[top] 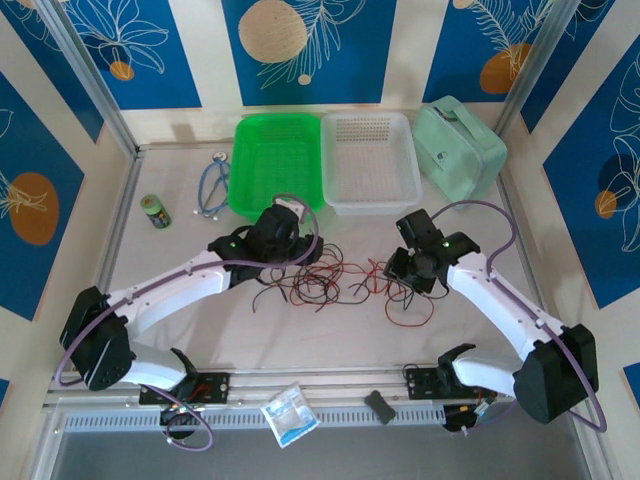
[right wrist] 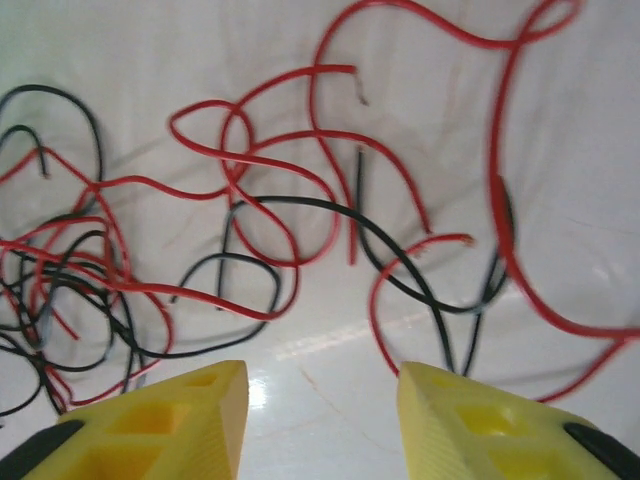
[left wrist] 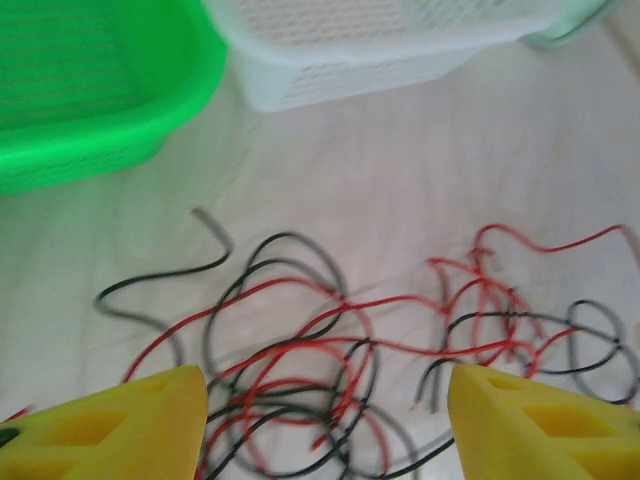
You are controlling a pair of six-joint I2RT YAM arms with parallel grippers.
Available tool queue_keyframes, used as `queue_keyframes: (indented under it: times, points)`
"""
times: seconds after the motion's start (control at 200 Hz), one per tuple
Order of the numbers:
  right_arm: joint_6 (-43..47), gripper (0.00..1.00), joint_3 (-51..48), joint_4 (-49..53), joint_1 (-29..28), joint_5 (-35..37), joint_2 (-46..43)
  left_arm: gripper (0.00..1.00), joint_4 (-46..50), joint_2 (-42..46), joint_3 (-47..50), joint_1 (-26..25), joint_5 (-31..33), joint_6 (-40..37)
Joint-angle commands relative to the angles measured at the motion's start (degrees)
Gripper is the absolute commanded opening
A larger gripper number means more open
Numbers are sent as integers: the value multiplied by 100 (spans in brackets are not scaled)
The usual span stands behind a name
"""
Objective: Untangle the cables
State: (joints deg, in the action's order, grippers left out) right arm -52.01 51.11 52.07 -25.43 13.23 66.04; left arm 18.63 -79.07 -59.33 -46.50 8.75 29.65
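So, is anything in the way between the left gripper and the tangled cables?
Nothing visible. The left gripper hangs open right over the cables, which lie loose on the table below and ahead of it. The green basket and the white basket sit beyond the pile, out of the path.

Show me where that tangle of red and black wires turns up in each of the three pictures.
Top external: tangle of wires mid-table, in front of the green basket.
Left wrist: tangle in the lower half, beyond the yellow fingers.
Right wrist: tangle densest at left, loose loops spreading right.
Shared landmark: the white table surface underneath.
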Motion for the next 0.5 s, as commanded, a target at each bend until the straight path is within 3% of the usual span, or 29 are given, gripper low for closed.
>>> queue_keyframes:
  times: [0.0, 0.13, 0.335, 0.495]
  points:
    - [177, 55, 33, 918, 7, 291, -238, 68, 954, 127, 284, 116, 618, 122]
    - [-5, 63, -241, 927, 3, 416, -407, 69, 763, 135, 860, 351, 579, 499]
    - [108, 63, -356, 610, 163, 610, -8, 70, 100, -252, 1330, 751, 417, 577]
    - [437, 56, -444, -130, 266, 637, 627, 65, -510, -873, 1376, 886, -132, 433]
